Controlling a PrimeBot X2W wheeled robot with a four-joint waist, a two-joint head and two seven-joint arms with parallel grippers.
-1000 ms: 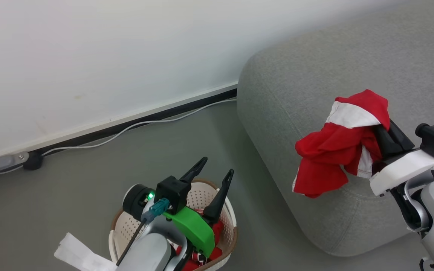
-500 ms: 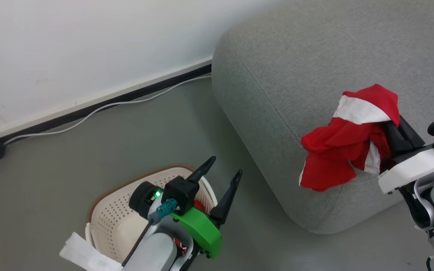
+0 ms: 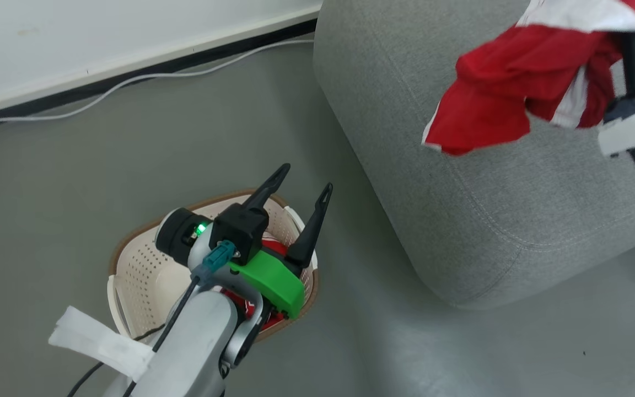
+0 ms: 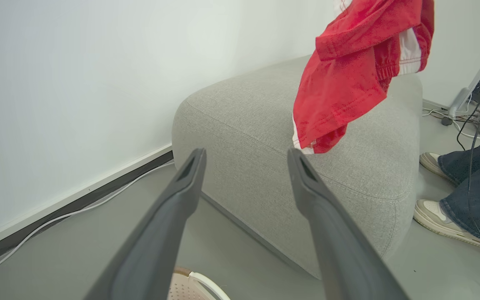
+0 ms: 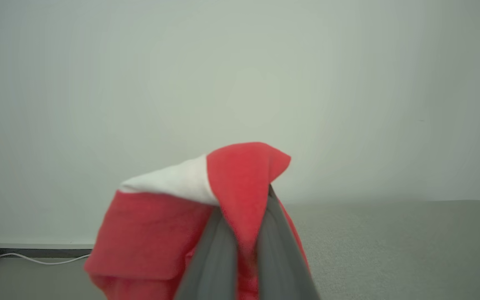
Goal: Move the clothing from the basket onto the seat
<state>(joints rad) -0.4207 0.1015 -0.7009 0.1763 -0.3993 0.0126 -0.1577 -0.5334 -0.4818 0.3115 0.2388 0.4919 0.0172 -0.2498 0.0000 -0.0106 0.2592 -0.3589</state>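
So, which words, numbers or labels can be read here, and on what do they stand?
None can be read.
The held red garment shows only a white stripe, no letters.
The clothing in the basket is mostly hidden behind the left arm; no print there is legible.

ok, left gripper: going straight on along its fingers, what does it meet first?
Likely the rounded end of the grey sofa: the open left gripper points at it. The hem of the hanging red garment sits just beside that line; depth unclear.
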